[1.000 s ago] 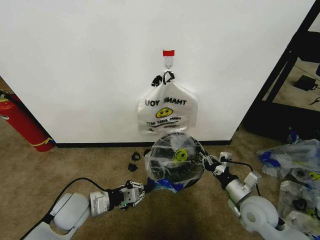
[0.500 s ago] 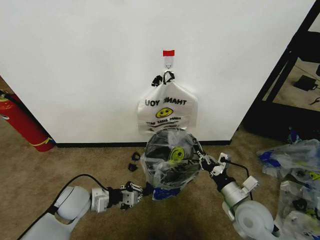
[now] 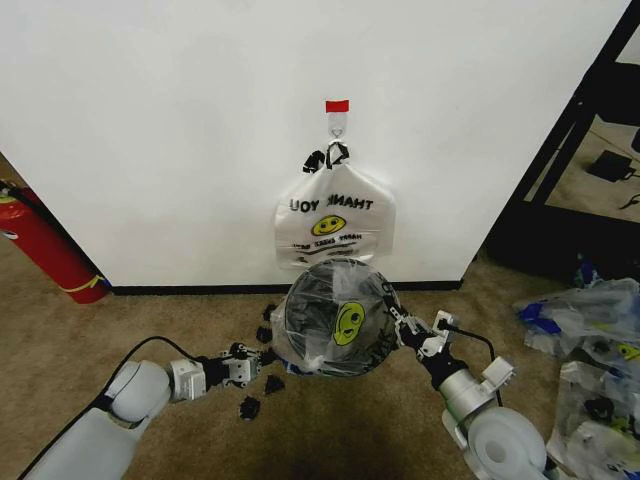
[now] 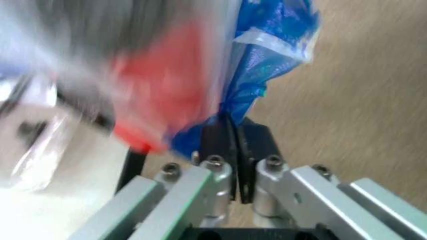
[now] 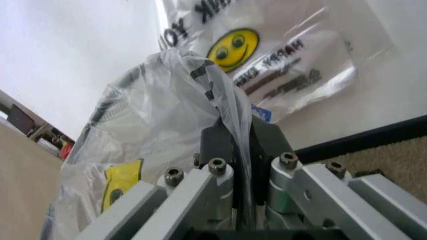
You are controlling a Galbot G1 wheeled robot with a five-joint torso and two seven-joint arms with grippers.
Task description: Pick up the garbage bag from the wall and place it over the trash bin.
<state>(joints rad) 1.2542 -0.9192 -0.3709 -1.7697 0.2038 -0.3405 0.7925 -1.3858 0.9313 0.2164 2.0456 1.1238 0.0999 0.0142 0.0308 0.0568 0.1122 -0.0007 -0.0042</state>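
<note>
Gripping garbage bag (image 3: 335, 325) | left end effector (image 3: 247, 361) low | right end effector (image 3: 408, 330) opposite

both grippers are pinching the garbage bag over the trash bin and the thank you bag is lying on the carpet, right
Not quite. The thank you bag is not on the carpet; the head view shows it hanging on the wall from the hook under the red tape. The rest holds: the left gripper and right gripper are both pinching the garbage bag over the trash bin.
</note>
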